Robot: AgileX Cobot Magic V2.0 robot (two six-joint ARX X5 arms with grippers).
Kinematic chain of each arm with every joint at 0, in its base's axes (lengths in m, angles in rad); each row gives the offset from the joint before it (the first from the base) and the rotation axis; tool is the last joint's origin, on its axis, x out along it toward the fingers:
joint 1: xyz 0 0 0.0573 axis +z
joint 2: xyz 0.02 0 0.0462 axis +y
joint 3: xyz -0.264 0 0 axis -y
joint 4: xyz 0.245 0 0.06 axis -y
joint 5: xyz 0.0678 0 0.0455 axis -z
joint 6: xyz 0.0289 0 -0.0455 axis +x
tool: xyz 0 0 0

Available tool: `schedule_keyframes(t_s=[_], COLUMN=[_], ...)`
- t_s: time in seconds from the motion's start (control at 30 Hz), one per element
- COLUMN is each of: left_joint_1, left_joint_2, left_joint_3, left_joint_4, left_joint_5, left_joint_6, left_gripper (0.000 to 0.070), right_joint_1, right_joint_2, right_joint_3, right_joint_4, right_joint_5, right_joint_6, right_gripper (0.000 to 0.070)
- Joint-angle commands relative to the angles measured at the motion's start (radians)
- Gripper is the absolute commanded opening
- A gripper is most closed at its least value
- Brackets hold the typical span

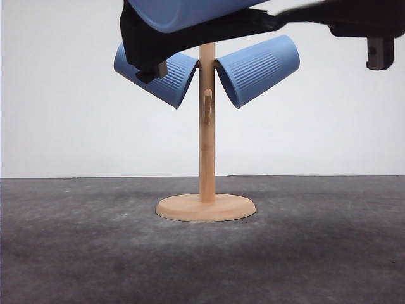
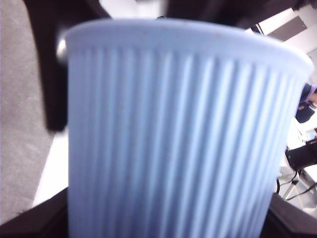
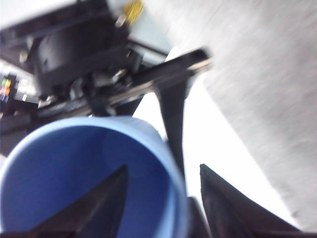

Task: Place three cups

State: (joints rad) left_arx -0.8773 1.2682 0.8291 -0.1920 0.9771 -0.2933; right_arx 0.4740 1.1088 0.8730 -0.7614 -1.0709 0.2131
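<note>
third cup (image 1: 190, 11): light-blue, ribbed, held high above the stand at the top of the front view, lying roughly sideways; in my left wrist view (image 2: 173, 134) its ribbed wall is close up, between my fingers.
long axis: near horizontal in the front view, slightly tilted; which end is the mouth I cannot tell there. My right wrist view looks into its open mouth (image 3: 84, 183).
left gripper (image 1: 149, 66): pinching the third cup, dark fingers on both sides of the wall.
right gripper (image 3: 163, 198): one finger inside the cup mouth, the other outside the rim; gripping or loose, cannot tell.
hung cups: left cup (image 1: 158, 76) and right cup (image 1: 259, 66) sit on upper pegs, mouths toward the post, bases angled up and outward.
stand (image 1: 206, 158): wooden post on round base, mid-table; one bare peg (image 1: 207, 104) faces forward.
step, my judgement: hand-over or re-grip, then hang on the bare peg.
how to do well: line mouth with peg, slide along peg axis, clear of hung cups, release only once seated.
</note>
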Motion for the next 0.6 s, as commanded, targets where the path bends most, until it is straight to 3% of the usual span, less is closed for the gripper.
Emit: schedule_keyframes(t_s=[0.0, 0.2, 0.4, 0.57], left_joint_1=[0.0, 0.026, 0.065, 0.102], left_joint_2=[0.001, 0.001, 0.001, 0.001], left_joint_3=[0.011, 0.011, 0.011, 0.011], left_joint_4=[0.005, 0.003, 0.003, -0.003], left_joint_5=[0.002, -0.021, -0.062, -0.134], left_joint_6=[-0.01, -0.011, -0.019, -0.116], left_gripper=[0.0423, 0.0423, 0.0423, 0.0422], right_joint_1=[-0.018, -0.112, -0.202, -0.285], right_joint_2=[0.007, 0.006, 0.005, 0.001], right_joint_3=[0.021, 0.021, 0.037, 0.045], right_joint_4=[-0.004, -0.009, -0.007, -0.008], right_joint_5=[-0.011, -0.085, -0.092, -0.087], right_joint_6=[-0.044, -0.076, -0.098, -0.114], right_gripper=[0.0292, 0.0292, 0.0292, 0.0292])
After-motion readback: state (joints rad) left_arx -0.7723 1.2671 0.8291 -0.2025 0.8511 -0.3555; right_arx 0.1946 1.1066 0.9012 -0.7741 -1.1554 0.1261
